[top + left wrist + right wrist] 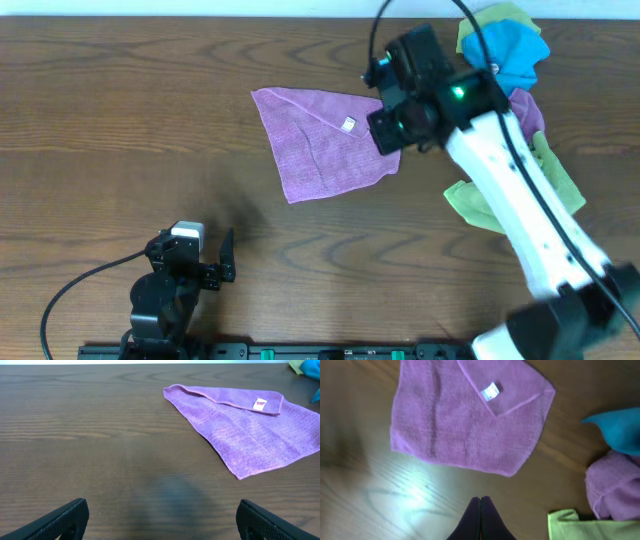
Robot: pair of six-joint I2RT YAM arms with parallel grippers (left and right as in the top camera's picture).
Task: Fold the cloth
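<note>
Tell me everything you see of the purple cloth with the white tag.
The cloth is vivid purple, microfibre by its look, with a stitched hem. It lies spread flat on the wooden table. One edge is folded over on top in a narrow flap, and the small white tag shows on that flap. Only the table touches it; the right gripper, shut, is off its edge.

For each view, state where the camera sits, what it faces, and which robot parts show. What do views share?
Overhead: above the table, facing down; left arm, right arm.
Left wrist: low, facing across table toward the cloth; open fingers.
Right wrist: above the cloth, facing down; shut fingertips.
All share the cloth's white tag.
</note>
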